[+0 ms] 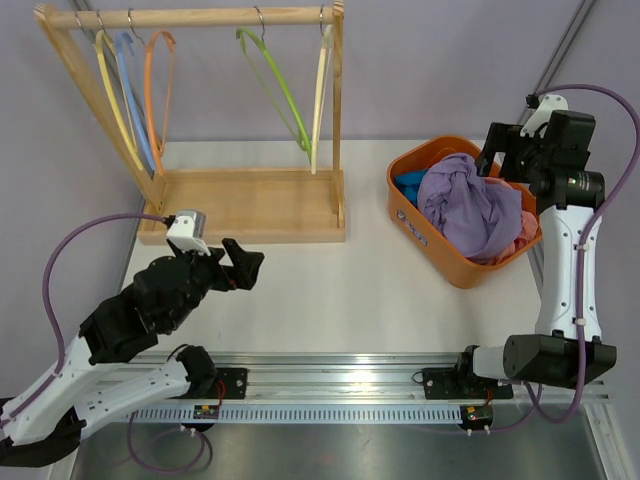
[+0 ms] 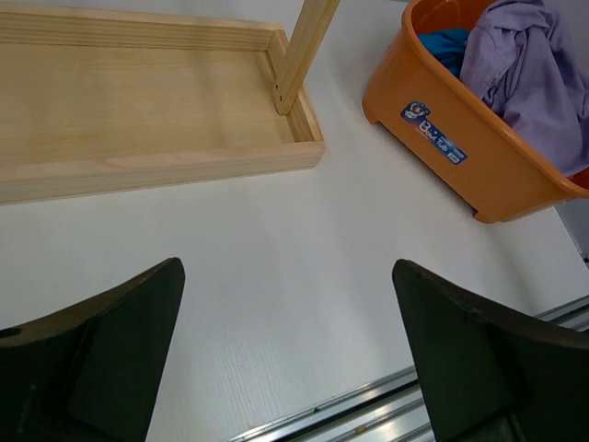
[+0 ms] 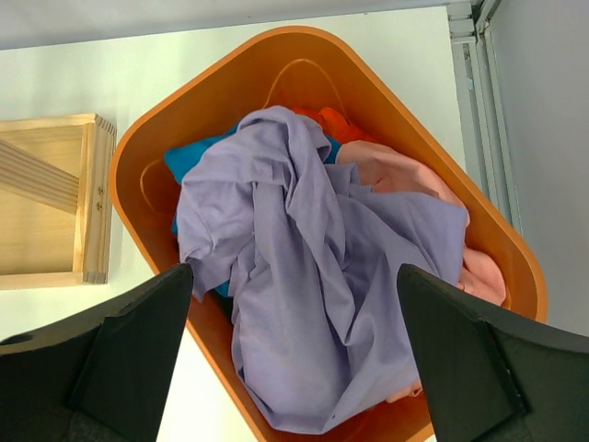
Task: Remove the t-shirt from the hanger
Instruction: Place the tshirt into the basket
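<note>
A crumpled lavender t-shirt (image 1: 470, 205) (image 3: 313, 276) (image 2: 534, 64) lies on top of other clothes in the orange basket (image 1: 420, 235) (image 3: 138, 157) at the right. On the wooden rack (image 1: 250, 200), yellow (image 1: 115, 100), blue (image 1: 135, 110), orange (image 1: 150, 100), green (image 1: 278, 85) and cream (image 1: 321, 90) hangers all hang bare. My right gripper (image 1: 495, 155) (image 3: 294, 269) hovers open above the basket and shirt, with nothing held. At the front left, my left gripper (image 1: 245, 268) (image 2: 287, 276) stands open over bare white table, short of the rack's base.
Teal, red and pink clothes fill the basket beneath the shirt. The rack's tray-like base (image 2: 138, 101) and its upright post (image 2: 299, 55) stand ahead of the left gripper. A metal rail (image 1: 330, 375) runs along the near table edge.
</note>
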Controlling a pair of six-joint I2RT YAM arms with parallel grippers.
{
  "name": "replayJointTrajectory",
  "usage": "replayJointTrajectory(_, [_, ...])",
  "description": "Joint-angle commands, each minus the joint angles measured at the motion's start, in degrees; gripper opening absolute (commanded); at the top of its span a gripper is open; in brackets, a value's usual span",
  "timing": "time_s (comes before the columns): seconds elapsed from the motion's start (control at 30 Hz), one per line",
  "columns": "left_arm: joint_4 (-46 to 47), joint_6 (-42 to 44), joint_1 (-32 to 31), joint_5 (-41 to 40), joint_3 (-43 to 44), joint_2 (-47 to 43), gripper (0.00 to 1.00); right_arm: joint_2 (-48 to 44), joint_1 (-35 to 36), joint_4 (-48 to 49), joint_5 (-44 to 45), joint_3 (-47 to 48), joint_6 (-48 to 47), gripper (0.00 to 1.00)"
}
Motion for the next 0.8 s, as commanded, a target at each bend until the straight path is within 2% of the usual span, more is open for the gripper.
replayJointTrajectory(0.0, [-0.8,-4.3,0.2,-5.3,2.8,-1.4,0.99,-4.7,-0.2,1.1,1.2,-2.6,0.3,0.99])
replayJointTrajectory(0.43, [-6.3,-8.5,0.2,-7.8,4.6,-1.7,0.99,-15.2,-0.2,1.6,2.3,-11.8,0.6,1.0])
replayJointTrajectory(0.77, [-6.8,-7.8,0.2,-7.0,3.2,-3.5,0.99,-17.5,-0.2,1.0,0.3,-13.4,0.3,1.0])
